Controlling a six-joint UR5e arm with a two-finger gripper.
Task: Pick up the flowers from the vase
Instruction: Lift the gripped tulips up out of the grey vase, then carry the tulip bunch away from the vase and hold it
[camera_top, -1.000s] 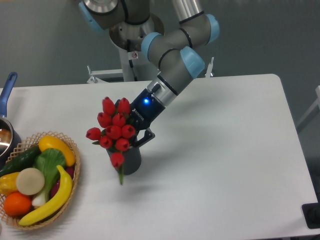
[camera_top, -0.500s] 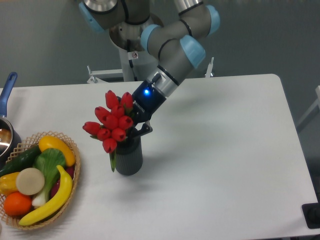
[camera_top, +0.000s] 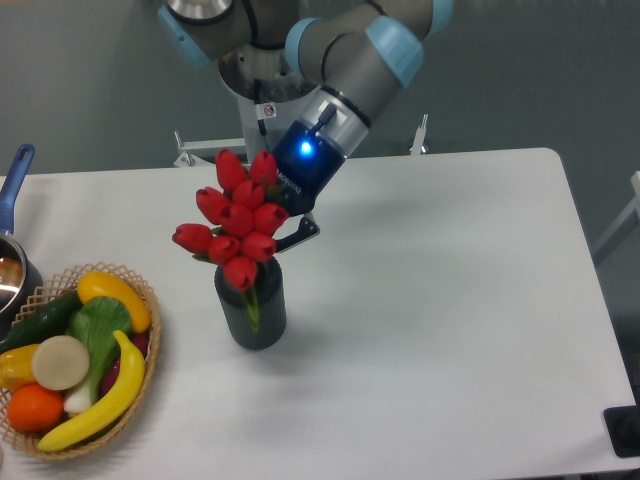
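Flowers (camera_top: 238, 225) | pinched in claw (camera_top: 283, 232) above vase (camera_top: 252, 308) | arm slants down-left from behind

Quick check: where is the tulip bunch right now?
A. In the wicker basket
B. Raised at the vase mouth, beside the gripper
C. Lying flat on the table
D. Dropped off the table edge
B: the flowers sit just above the mouth of the vase, with the gripper right beside the bunch.

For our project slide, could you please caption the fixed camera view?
The gripper lifts red tulip flowers above the upright, ribbed dark grey cylindrical vase.
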